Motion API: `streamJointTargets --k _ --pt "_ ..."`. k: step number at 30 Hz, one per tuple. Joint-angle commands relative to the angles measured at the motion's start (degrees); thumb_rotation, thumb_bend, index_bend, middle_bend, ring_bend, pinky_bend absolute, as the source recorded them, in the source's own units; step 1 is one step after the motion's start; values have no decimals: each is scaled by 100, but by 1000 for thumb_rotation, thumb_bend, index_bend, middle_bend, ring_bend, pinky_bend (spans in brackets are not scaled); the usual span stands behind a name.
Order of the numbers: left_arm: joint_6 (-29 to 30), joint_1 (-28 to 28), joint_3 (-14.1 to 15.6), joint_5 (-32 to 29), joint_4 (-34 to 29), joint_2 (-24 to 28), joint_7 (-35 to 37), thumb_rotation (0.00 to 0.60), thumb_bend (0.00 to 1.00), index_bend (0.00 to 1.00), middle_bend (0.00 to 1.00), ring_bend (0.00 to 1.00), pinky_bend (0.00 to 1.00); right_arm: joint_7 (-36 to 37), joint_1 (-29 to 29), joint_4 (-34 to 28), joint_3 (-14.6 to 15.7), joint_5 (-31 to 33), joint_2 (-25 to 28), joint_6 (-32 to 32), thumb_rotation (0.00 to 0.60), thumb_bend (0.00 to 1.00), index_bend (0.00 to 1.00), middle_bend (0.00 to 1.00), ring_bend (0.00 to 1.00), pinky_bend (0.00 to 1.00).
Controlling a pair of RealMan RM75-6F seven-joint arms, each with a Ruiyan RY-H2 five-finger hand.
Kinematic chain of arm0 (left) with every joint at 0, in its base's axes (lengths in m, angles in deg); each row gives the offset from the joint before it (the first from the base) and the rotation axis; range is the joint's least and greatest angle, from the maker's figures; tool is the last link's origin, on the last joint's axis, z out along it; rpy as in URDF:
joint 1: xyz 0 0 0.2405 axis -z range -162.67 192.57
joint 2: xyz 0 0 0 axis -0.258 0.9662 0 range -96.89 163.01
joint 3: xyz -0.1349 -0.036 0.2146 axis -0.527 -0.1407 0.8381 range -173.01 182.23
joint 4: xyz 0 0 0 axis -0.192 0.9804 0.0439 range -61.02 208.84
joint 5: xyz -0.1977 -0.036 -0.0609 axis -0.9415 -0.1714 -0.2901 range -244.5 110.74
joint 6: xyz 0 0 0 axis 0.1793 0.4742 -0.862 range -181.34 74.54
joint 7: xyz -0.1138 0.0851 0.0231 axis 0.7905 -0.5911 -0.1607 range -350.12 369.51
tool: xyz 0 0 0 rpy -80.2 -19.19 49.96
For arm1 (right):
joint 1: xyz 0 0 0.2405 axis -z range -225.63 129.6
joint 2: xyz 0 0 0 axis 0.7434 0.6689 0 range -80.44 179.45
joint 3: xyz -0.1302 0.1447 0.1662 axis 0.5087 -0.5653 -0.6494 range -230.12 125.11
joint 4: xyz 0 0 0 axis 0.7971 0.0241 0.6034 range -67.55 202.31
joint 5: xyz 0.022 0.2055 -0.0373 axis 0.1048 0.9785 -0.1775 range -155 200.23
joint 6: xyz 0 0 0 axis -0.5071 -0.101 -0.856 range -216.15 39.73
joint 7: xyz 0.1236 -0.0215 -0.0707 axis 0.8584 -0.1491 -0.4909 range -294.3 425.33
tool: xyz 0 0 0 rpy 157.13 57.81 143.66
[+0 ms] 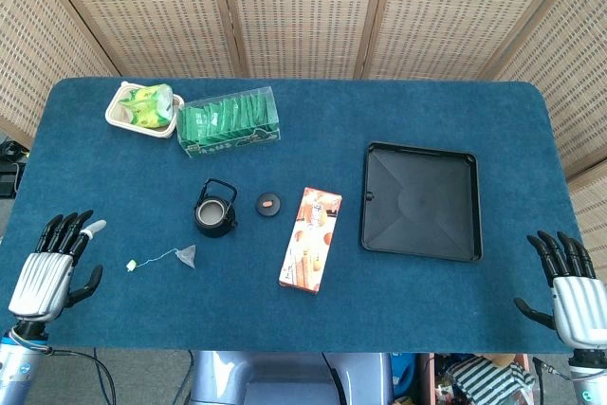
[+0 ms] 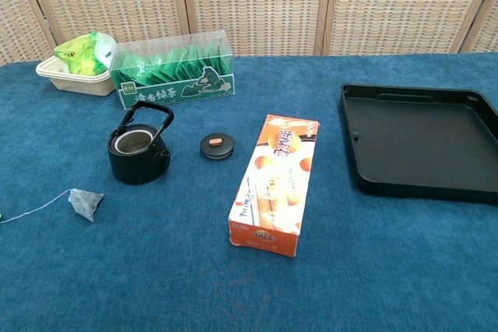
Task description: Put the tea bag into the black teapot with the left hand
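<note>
Lying by black teapot, tea bag, string trailing left.

Blue-carpeted table carries teapot, lid, tea bag, snack box — black tray, green tea box, white dish.

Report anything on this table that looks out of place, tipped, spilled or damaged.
Nothing is spilled or broken. The black teapot stands upright with its lid off, lying on the cloth beside it. The tea bag lies loose in front of the pot, its string trailing left. The orange snack box lies flat at a slant.
</note>
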Motion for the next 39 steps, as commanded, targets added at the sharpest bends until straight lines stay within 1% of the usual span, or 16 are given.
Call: streamJointTargets --k 1,13,18,21,24,27,29,31,35,39 --pt "5 3 -1 10 7 0 10 600 454 169 77 67 14 -3 -2 5 0 6 -5 11 600 18 157 196 11 123" --pt "68 -34 0 4 -32 6 -37 600 454 170 77 72 14 51 30 44 6 -16 -11 -41 600 19 157 196 11 123" --pt "58 -27 -13 -14 -37 18 -67 600 454 186 78 82 14 60 37 57 4 -13 -20 -46 600 19 157 196 11 123" --pt "39 -21 -11 -24 -20 16 -86 600 454 189 84 96 16 68 46 61 3 -2 -21 -52 600 18 157 196 11 123" --pt "1 -6 -12 -46 0 5 -105 600 454 214 115 135 49 73 56 68 5 7 -25 -57 600 19 157 197 11 122" --pt "-154 38 16 -116 62 -18 -161 600 454 241 194 227 193 94 84 86 9 22 -34 -82 600 19 157 197 11 122" --pt "-277 80 34 -160 87 -11 -212 600 454 269 270 307 336 101 88 97 11 30 -37 -74 600 19 157 197 11 123" --pt "-477 143 58 -263 97 30 -352 600 453 294 352 389 434 112 93 106 10 37 -43 -73 600 19 157 197 11 123" --pt "-870 262 87 -547 4 117 -639 600 456 325 496 525 551 128 110 128 12 44 -54 -86 600 19 157 197 11 123" --pt "-1197 376 71 -881 -20 108 -842 600 456 355 574 591 605 125 121 129 9 55 -49 -88 600 19 157 197 11 123"
